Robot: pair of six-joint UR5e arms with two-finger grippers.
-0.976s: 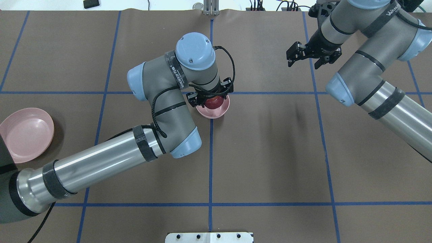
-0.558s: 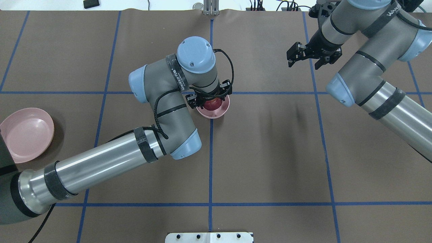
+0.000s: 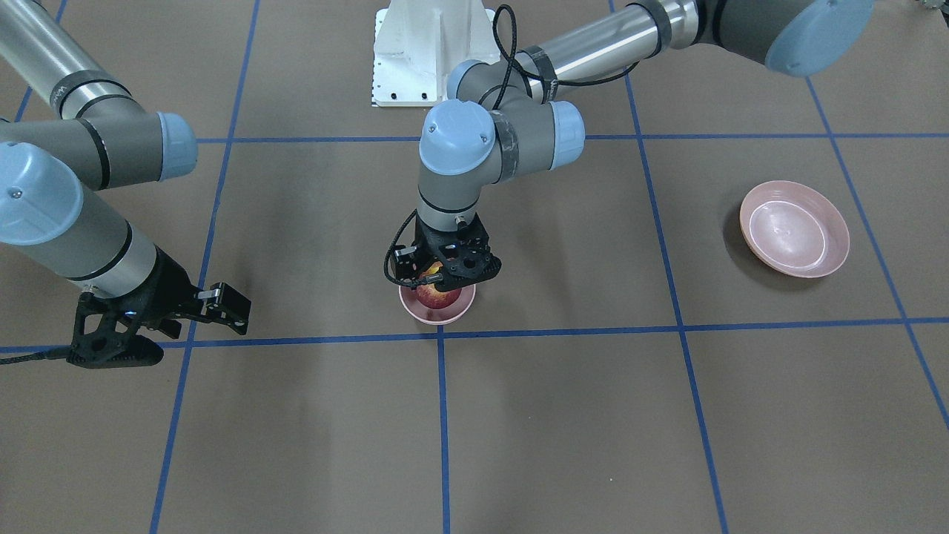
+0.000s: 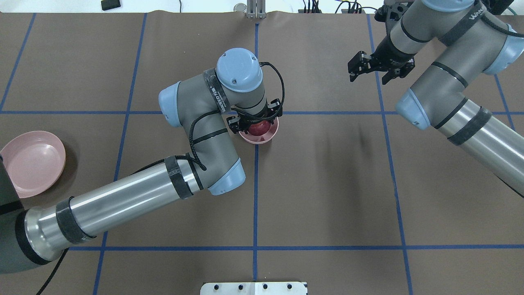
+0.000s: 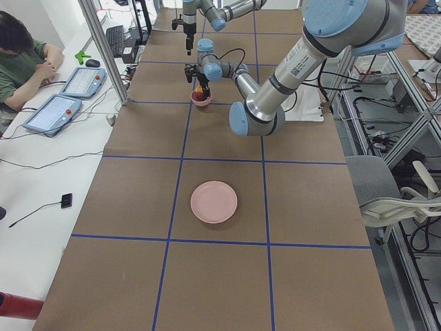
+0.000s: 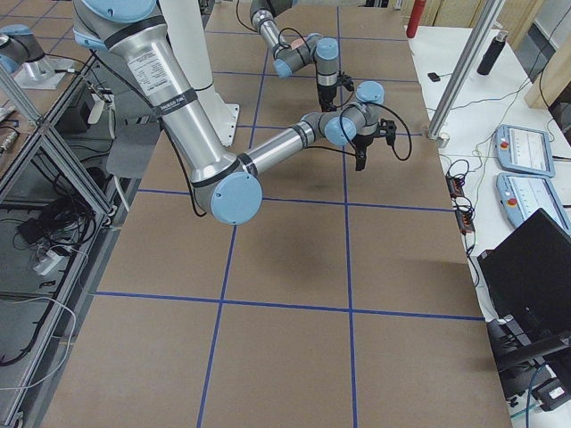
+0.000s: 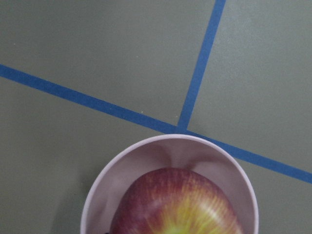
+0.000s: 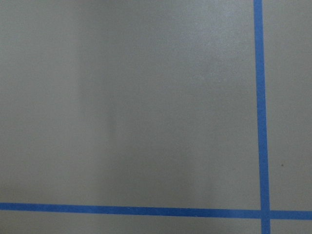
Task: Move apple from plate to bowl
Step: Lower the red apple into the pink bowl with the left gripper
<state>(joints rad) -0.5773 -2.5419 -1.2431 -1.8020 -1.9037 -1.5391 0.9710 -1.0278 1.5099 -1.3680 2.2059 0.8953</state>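
A dark red round apple (image 7: 178, 204), with a yellow patch spreading across its upper face, sits inside a small, deep, matte pale pink bowl (image 7: 180, 152) and fills most of it. The bowl stands upright near the middle of the brown desk (image 4: 327, 184), just beside a crossing of blue tape lines (image 7: 200, 73). The left gripper (image 3: 443, 285) straddles the apple from above; whether it grips the fruit cannot be told. The wide, shallow pale pink plate (image 4: 30, 162), round with a flat inner ring and sloping rim, lies flat well apart from the bowl, toward the robot's left end of the desk.
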